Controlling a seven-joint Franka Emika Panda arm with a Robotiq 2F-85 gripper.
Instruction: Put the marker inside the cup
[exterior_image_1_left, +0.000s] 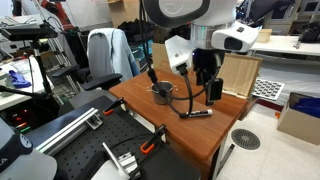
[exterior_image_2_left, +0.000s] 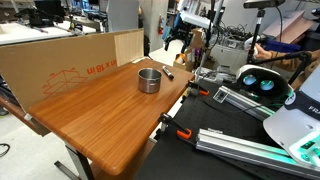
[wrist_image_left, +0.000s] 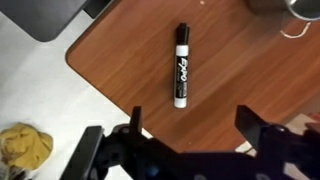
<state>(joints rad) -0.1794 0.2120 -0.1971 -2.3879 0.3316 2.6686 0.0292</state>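
- The marker (wrist_image_left: 181, 65) is a light, stiff plastic stick with a smooth round barrel. It won't bend or crush, but it can roll or pivot if one pad reaches it before the other.
- In the wrist view the marker lies flat on the table (wrist_image_left: 110, 70), ahead of your gripper (wrist_image_left: 192, 128). It sits between the lines of the two fingers (wrist_image_left: 135, 125), a little nearer the one on the picture's left.
- The marker's long axis runs straight away from the tool, so the jaws would close across the barrel without any wrist turn.
- Take it at mid-barrel, on the black label between the white parts. My judgement is that a grip there keeps it balanced and leaves a free end to go into the cup.
- Your gripper is spread wide with nothing between its fingers.
- In an exterior view the arm reaches over the table with the gripper (exterior_image_1_left: 205, 88) pointing down, clear above the wood and the marker (exterior_image_1_left: 198, 113).
- The cup (wrist_image_left: 297, 8) stands beyond the marker's far end and off to the side, only partly inside the wrist picture.
- The marker is near the table's edge, so a nudge could send it off.
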